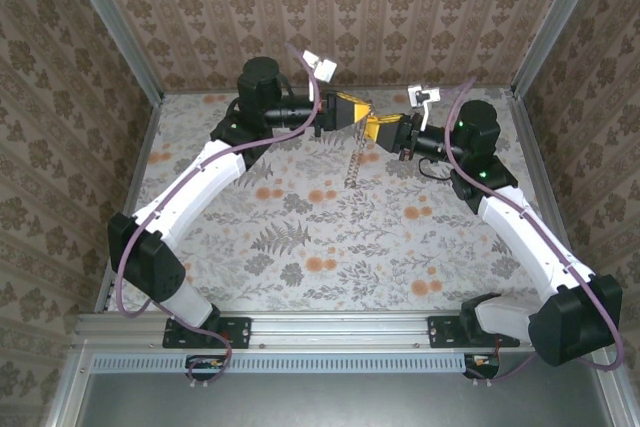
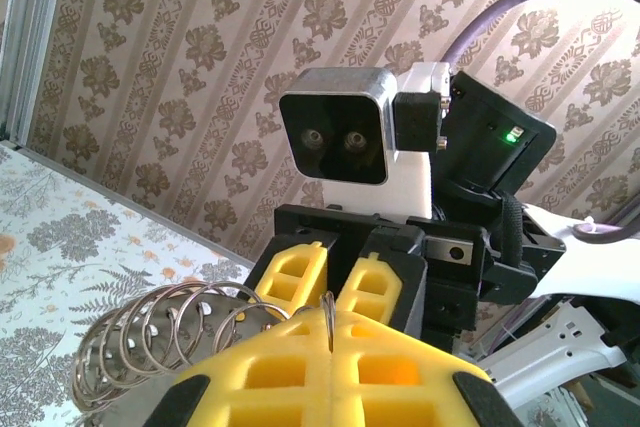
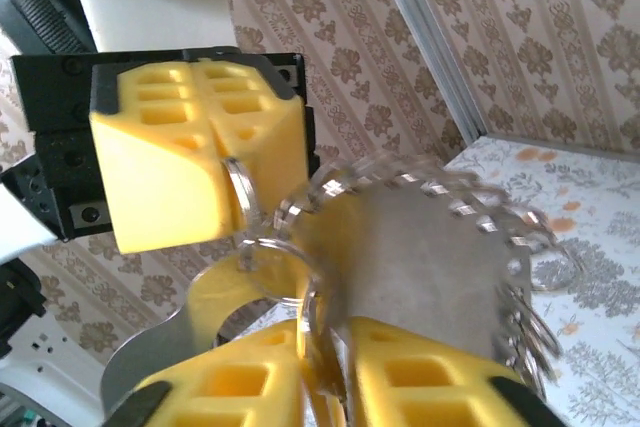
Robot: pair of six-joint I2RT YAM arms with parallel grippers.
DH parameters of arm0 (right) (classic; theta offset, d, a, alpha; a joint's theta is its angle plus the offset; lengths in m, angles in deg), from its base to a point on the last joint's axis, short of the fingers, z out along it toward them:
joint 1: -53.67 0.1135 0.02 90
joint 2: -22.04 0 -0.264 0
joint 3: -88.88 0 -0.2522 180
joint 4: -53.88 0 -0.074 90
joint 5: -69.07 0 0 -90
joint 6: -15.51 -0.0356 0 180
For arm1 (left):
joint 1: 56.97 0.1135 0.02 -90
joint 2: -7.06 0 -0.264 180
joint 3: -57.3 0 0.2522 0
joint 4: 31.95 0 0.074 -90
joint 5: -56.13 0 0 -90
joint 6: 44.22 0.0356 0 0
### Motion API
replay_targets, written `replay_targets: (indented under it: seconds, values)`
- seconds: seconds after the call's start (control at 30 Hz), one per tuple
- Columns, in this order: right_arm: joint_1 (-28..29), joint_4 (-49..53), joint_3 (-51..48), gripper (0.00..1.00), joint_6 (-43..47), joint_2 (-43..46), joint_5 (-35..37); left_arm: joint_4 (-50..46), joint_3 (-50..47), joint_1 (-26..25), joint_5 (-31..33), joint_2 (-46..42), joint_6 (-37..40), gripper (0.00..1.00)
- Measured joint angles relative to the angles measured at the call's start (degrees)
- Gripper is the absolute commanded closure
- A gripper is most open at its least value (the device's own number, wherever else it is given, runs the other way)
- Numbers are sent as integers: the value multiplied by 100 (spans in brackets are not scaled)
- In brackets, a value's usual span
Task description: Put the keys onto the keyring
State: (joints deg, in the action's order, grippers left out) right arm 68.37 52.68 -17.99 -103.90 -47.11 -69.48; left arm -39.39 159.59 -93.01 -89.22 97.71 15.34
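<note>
Much of the metalwork is hard to read. From the right wrist, the keyring (image 3: 455,209) is a blurred fan of silvery ring links around a smooth grey patch (image 3: 420,267). Whether that patch is a plate or only smear cannot be told. Its lower links are cut off behind the yellow fingers (image 3: 430,382) at the bottom of that view.

The key (image 3: 222,292) shows a yellow head with a hole. A thin ring crosses the head, but whether it passes through the hole is unclear. A grey piece below it, perhaps the blade, runs behind the other finger.

There are two arms, two grippers, one key and one keyring. From the left wrist about half a dozen loops can be counted before they merge.

The left gripper (image 1: 362,117) is clamped tight on a single thin ring link. The right gripper (image 1: 374,130) faces it tip to tip, its jaws drawn nearly together with metal in the slit. Whether they actually pinch it cannot be told.

Both grippers meet in the air above the table (image 1: 300,237), near the middle of its far edge. One strand of links dangles below them towards the flowered surface.
</note>
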Motion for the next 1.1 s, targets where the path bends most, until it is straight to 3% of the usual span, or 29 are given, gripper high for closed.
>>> replay_targets:
  seconds: [0.1, 0.53, 0.97, 1.03, 1.1]
  values:
    - [11, 7, 0, 100, 52, 28, 13, 28, -52, 0, 81, -63, -24, 100]
    - [275, 184, 17, 100, 79, 297, 28, 385, -275, -37, 348, -297, -302, 100]
    - [619, 256, 275, 100, 74, -70, 229, 815, -671, -114, 680, -415, -505, 100]
    - [619, 358, 275, 81, 90, -46, 278, 868, -719, -144, 752, -415, -542, 100]
    - [608, 483, 264, 71, 122, 28, 343, 953, -765, -151, 844, -417, -586, 100]
